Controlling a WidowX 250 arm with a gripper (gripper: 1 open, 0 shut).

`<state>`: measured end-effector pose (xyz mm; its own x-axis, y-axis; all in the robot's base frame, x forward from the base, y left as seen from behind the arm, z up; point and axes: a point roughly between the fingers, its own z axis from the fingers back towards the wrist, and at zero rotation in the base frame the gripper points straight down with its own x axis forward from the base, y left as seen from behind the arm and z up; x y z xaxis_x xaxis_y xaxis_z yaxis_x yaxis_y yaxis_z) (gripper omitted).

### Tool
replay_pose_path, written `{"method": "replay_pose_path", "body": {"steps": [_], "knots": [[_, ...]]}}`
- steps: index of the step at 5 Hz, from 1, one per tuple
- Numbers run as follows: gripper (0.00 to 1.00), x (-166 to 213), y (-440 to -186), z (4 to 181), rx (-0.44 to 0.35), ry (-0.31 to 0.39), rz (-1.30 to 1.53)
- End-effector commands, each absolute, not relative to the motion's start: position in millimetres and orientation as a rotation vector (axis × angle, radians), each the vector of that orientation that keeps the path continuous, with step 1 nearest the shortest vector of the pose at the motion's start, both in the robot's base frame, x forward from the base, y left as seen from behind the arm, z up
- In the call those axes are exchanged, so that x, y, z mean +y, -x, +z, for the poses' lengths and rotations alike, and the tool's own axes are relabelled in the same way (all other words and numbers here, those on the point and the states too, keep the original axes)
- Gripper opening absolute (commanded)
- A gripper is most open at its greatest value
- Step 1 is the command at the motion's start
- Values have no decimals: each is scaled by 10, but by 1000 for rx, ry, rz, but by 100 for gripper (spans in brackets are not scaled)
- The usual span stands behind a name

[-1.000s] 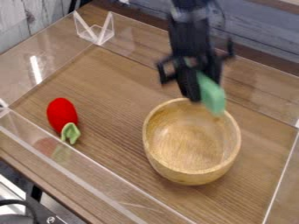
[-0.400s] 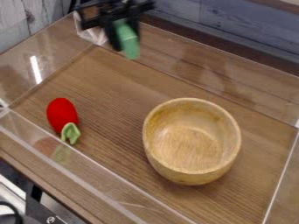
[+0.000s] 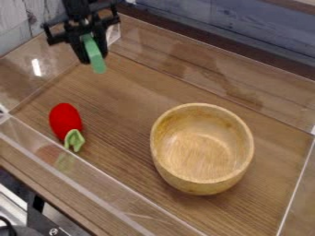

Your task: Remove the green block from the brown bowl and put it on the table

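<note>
My gripper (image 3: 92, 51) is at the upper left, pointing down and shut on the green block (image 3: 96, 56). The mint-green bar hangs upright from the black fingers, its lower end just above the table (image 3: 185, 78). The brown bowl (image 3: 202, 147) stands at the lower right with nothing inside it, well away from the gripper.
A red strawberry-like toy (image 3: 64, 120) with a pale green tip lies at the left, below the gripper. Clear acrylic walls (image 3: 37, 152) border the tabletop on every side, and the back-left corner wall is close behind the gripper.
The gripper has carried the green block from over the bowl's rim to the far upper left of the table, sinking a little on the way. Bowl and toy have stayed put.
</note>
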<state>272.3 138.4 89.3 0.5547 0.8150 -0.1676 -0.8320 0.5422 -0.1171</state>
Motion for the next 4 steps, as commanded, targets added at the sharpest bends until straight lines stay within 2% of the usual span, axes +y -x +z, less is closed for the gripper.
{"method": "replay_pose_path", "body": {"steps": [1,4], "knots": [[0,1184,-2803,940,69,184,920],[0,987,-3032,647,49,164,895]]}}
